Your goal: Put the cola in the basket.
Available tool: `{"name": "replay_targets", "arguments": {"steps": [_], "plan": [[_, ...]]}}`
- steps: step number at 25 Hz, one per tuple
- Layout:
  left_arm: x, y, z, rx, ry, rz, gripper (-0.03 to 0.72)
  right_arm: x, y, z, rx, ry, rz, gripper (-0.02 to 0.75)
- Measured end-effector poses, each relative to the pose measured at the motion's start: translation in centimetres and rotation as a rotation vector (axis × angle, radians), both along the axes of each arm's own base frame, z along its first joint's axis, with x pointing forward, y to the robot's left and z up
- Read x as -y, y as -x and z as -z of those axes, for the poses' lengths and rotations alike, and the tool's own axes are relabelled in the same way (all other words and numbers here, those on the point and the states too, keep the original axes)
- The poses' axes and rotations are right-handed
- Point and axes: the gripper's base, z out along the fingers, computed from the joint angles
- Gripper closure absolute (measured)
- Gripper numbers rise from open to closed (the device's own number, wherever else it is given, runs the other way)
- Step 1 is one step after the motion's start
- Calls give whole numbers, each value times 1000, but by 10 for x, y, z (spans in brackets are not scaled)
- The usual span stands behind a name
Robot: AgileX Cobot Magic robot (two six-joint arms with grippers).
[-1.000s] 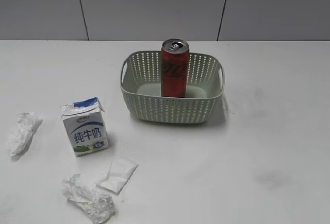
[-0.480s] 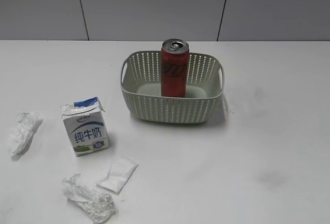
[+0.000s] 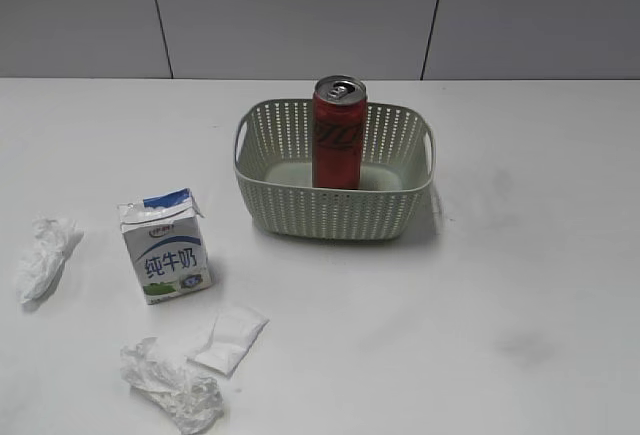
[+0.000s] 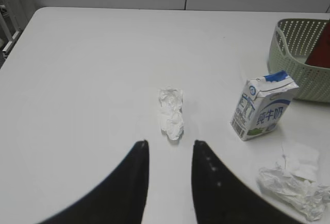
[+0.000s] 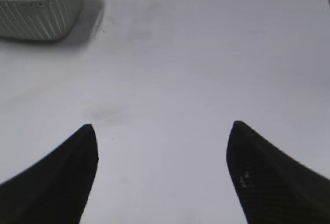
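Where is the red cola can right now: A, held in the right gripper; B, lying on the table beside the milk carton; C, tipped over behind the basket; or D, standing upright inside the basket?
D: the cola can stands upright inside the basket, with no gripper touching it.

free: table [image 3: 520,255] right of basket [image 3: 335,210] | blocked: near left, carton [image 3: 165,245], tissues [image 3: 172,387], packet [image 3: 230,338]

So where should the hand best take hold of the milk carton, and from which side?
Grip the milk carton across its flat side walls at mid-height, coming from above. It stands upright with free table around it. Its folded top looks less firm. The left hand, open, seems nearer.
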Motion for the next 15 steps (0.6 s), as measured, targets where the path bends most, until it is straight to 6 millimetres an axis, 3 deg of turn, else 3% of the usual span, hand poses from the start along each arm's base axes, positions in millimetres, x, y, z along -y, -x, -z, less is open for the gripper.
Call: {"name": "replay_targets", "arguments": {"steps": [5, 15], "plan": [[0, 0, 0, 0, 0, 0, 476, 1, 16, -1, 116, -6, 0, 146], [0, 0, 0, 0, 0, 0, 476, 1, 17, -1, 125, -5, 0, 147]]}}
